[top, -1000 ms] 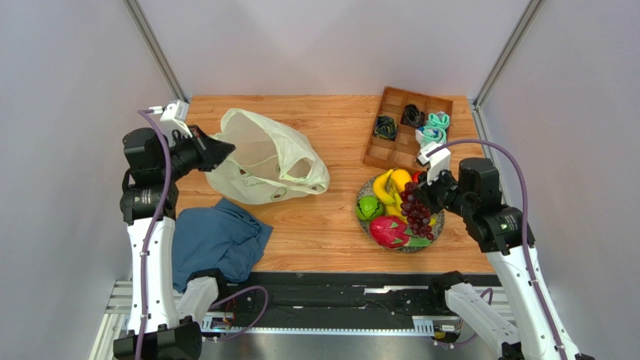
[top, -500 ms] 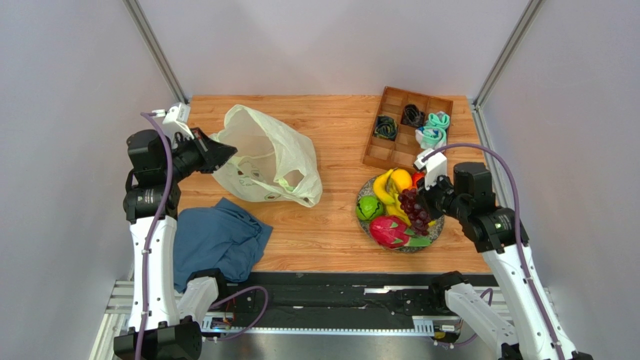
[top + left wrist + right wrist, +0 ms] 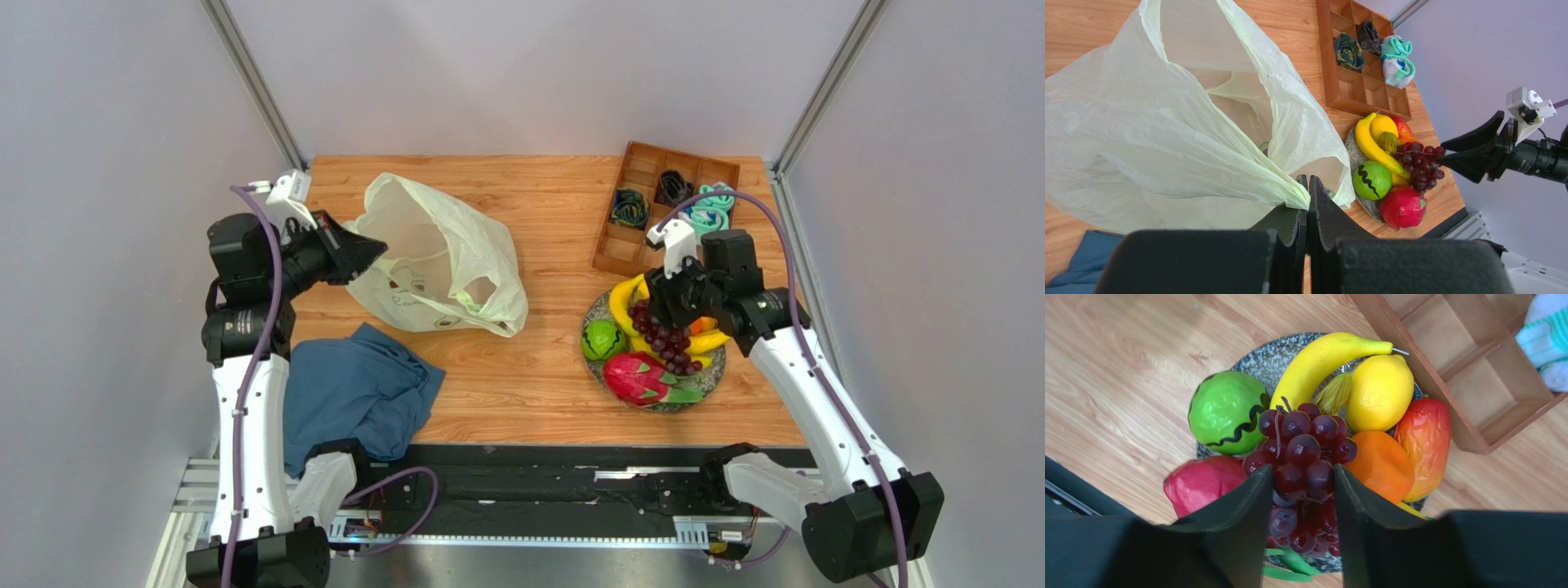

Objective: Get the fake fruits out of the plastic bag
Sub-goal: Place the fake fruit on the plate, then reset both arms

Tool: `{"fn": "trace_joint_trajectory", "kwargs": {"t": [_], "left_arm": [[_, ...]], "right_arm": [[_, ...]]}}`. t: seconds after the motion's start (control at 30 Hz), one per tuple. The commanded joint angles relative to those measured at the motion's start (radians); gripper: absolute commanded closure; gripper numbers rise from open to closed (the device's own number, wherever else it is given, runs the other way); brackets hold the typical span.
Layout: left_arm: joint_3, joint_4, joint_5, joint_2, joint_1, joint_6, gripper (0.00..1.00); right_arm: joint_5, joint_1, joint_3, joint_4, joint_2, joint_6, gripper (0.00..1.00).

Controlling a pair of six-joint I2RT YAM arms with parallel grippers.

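The plastic bag (image 3: 436, 263) is lying toward the far left corner of the table (image 3: 552, 380), a cloth (image 3: 356, 392) lying before it at the near edge. The fake fruits (image 3: 638, 368) are sitting on a plate (image 3: 1257, 360) by the right edge, a divided tray (image 3: 623, 249) behind them.

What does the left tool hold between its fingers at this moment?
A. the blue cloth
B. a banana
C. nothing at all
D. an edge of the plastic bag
D: in the left wrist view, the left tool is shut on a gathered fold of the thin plastic bag.
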Motion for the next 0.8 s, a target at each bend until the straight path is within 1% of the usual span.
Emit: {"fn": "trace_joint_trajectory", "kwargs": {"t": [0.0,0.03,0.1,0.2,0.37,0.5,0.6,0.63,0.67,0.7,0.73,0.77], "left_arm": [[0.000,0.008,0.009,-0.021,0.007,-0.007,1.00],[-0.004,0.008,0.008,-0.021,0.007,-0.009,1.00],[-0.009,0.008,0.008,-0.023,0.008,-0.010,0.98],[-0.018,0.013,0.008,-0.020,0.013,-0.020,0.97],[-0.036,0.031,0.006,-0.021,0.019,-0.032,0.96],[-0.038,0.028,0.004,-0.020,0.019,-0.023,0.96],[-0.040,0.017,0.001,-0.020,0.021,-0.012,0.91],[-0.041,0.008,0.000,-0.020,0.021,0.002,0.75],[-0.037,-0.001,-0.002,-0.020,0.021,0.011,0.65],[-0.032,-0.010,-0.021,-0.017,0.021,0.020,0.57],[-0.018,-0.030,-0.035,-0.015,0.021,0.040,0.33],[-0.009,-0.041,-0.054,-0.013,0.021,0.054,0.02]], "right_arm": [[0.041,-0.001,0.066,0.107,-0.003,0.061,0.40],[0.039,-0.001,0.084,0.109,-0.005,0.069,0.30],[0.029,-0.001,0.147,0.115,-0.002,0.100,0.23],[0.015,-0.001,0.231,0.122,0.016,0.135,0.20],[0.018,-0.001,0.311,0.170,0.050,0.184,0.19],[0.016,-0.001,0.349,0.202,0.075,0.148,0.19],[-0.027,-0.003,0.354,0.178,0.075,0.094,0.18],[-0.071,-0.001,0.362,0.147,0.073,0.059,0.17],[-0.094,-0.001,0.386,0.053,0.078,0.036,0.14],[-0.112,-0.001,0.395,-0.001,0.082,0.007,0.14],[-0.104,-0.003,0.403,-0.050,0.087,-0.024,0.13],[-0.073,-0.001,0.396,-0.109,0.084,-0.018,0.12]]}}
